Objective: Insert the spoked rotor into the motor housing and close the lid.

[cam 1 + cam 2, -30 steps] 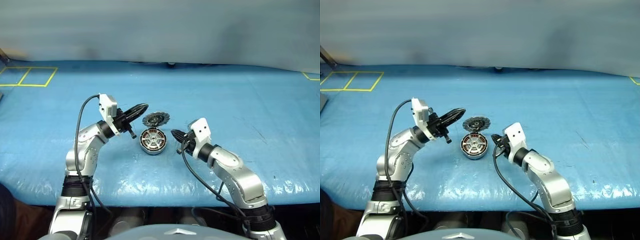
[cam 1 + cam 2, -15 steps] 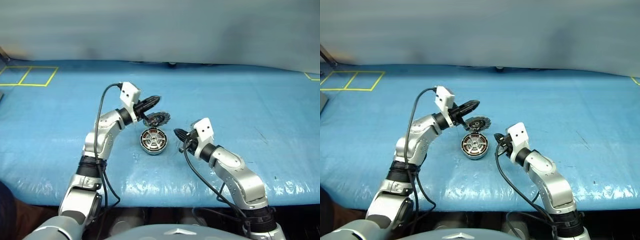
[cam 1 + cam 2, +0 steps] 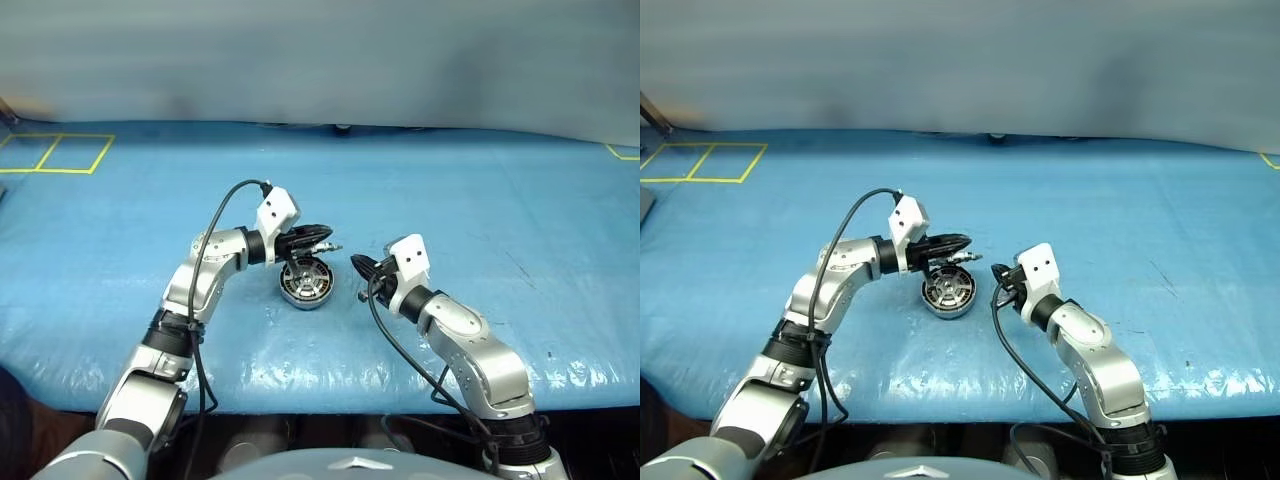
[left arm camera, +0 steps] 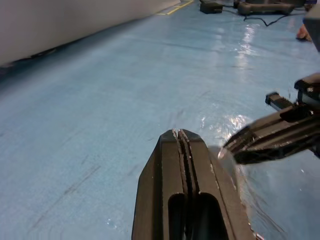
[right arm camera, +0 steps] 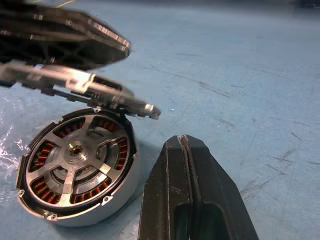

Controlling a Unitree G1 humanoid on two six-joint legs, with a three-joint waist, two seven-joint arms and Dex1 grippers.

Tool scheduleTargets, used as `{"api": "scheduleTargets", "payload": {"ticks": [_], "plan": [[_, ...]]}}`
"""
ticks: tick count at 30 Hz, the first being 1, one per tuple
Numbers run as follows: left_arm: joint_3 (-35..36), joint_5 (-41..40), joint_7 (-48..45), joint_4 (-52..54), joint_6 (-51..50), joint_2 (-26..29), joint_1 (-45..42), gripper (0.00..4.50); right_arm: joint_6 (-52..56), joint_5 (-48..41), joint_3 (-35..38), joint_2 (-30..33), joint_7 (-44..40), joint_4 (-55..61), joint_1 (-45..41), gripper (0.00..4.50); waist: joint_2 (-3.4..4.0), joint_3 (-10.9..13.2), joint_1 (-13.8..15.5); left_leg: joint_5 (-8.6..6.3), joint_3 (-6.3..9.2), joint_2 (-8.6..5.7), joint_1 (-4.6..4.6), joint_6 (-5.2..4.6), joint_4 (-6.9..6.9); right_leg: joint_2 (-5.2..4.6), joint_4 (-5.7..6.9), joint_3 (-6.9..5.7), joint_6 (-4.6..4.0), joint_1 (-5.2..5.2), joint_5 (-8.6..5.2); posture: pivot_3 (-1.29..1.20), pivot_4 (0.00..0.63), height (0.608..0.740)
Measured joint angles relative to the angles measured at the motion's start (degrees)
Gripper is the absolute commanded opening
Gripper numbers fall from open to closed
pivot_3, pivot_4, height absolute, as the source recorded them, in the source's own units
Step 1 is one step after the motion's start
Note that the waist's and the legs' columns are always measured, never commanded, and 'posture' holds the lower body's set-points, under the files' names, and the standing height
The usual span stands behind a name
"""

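With the spoked rotor seated in the motor housing, the clenched left gripper should press the half-lowered lid flat, right gripper clenched beside the housing

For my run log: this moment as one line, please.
left claw: shut, over lid | lid: tilted, half closed over motor housing | spoked rotor: in housing | right claw: shut, beside housing

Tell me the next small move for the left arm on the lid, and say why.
Probably press a little further down. The left gripper, shut, lies on top of the lid, which hangs half-closed, tilted over the motor housing with a gap left on its open side. The spoked rotor already sits inside. The right gripper, shut, waits beside the housing, apart from it.
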State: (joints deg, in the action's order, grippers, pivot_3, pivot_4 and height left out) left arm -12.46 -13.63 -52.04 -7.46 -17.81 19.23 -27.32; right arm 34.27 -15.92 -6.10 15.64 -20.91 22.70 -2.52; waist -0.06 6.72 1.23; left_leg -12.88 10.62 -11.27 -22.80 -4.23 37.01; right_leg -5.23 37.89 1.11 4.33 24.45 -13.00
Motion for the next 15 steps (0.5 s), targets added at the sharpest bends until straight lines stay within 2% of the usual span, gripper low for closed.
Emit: {"api": "scheduleTargets", "payload": {"ticks": [15], "plan": [[-1.6, 0.0, -1.5, 4.6, -3.3, 2.5, 8.0, 0.05, 0.0, 0.0, 0.0, 0.0, 1.3, 0.0, 0.1, 0.00, 0.06, 0.0, 0.0, -0.01, 0.00, 0.00, 0.01, -0.01, -0.04, -0.01, -0.02, 0.00, -0.01, 0.00, -0.01, 0.00, 0.150, 0.740]]}}
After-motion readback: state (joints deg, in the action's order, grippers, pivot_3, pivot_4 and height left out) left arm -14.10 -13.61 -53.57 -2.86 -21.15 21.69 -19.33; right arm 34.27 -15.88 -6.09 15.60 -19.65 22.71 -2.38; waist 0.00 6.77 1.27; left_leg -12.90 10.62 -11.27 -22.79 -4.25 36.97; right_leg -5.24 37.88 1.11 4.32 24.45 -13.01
